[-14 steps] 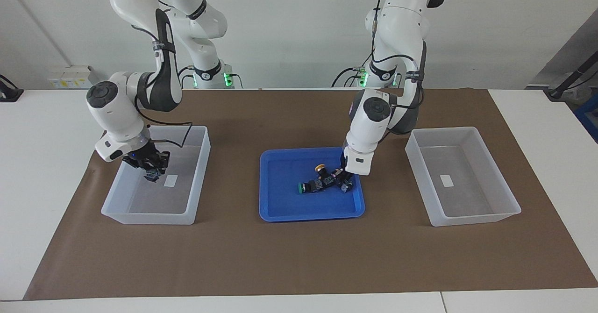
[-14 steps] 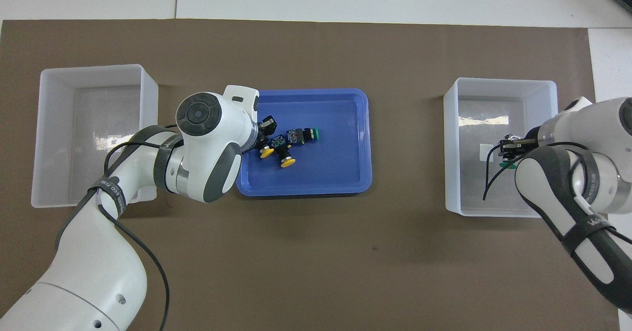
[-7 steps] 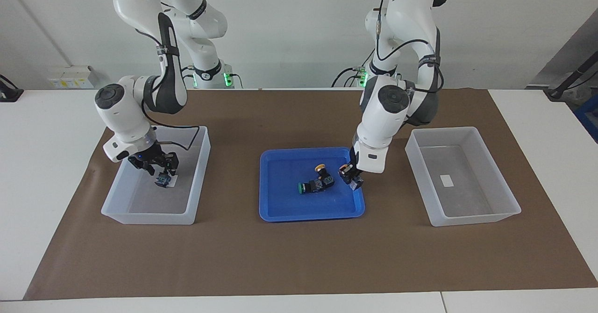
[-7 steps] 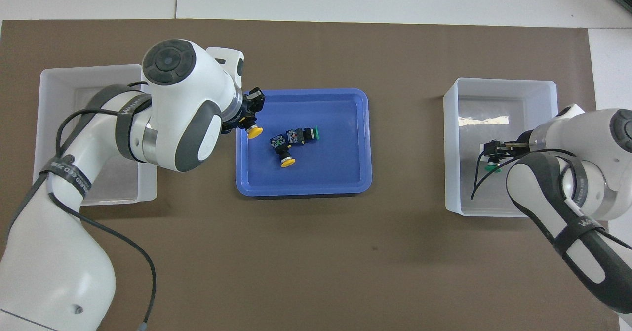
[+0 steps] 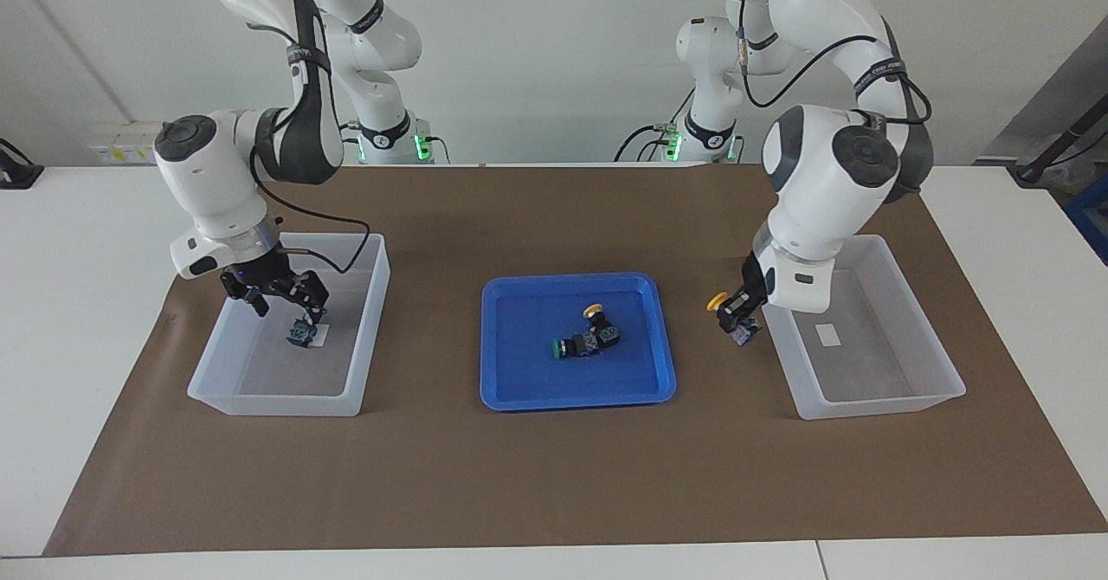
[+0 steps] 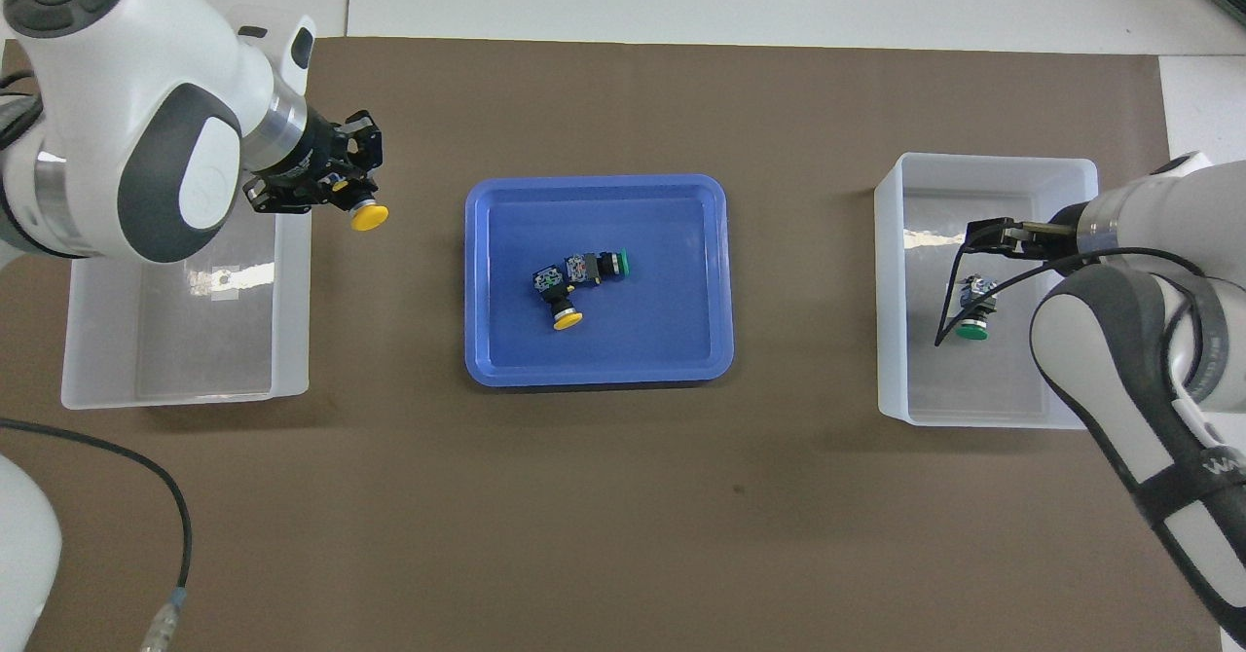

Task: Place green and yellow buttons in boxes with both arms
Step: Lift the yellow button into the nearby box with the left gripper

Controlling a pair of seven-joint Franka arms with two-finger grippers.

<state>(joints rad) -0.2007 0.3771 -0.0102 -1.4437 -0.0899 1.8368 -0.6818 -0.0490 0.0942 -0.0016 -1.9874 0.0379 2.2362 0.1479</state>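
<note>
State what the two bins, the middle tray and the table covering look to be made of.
Bins: probably plastic, frosted; the covering shows through their walls. Blue tray: likely moulded plastic, fairly glossy, with rounded corners and a raised rim. Brown covering: matte sheet, paper or fabric, I can't tell.

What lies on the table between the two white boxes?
The blue tray, holding a green button and a yellow button; the left gripper holds a second yellow button over the mat beside it. Both views show this.

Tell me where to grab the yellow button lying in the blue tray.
Grip the yellow button by its black body between cap and base, coming straight down. It lies on its side, cap toward the robots, base end by the green button, leaving its mid-body flanks free.
</note>
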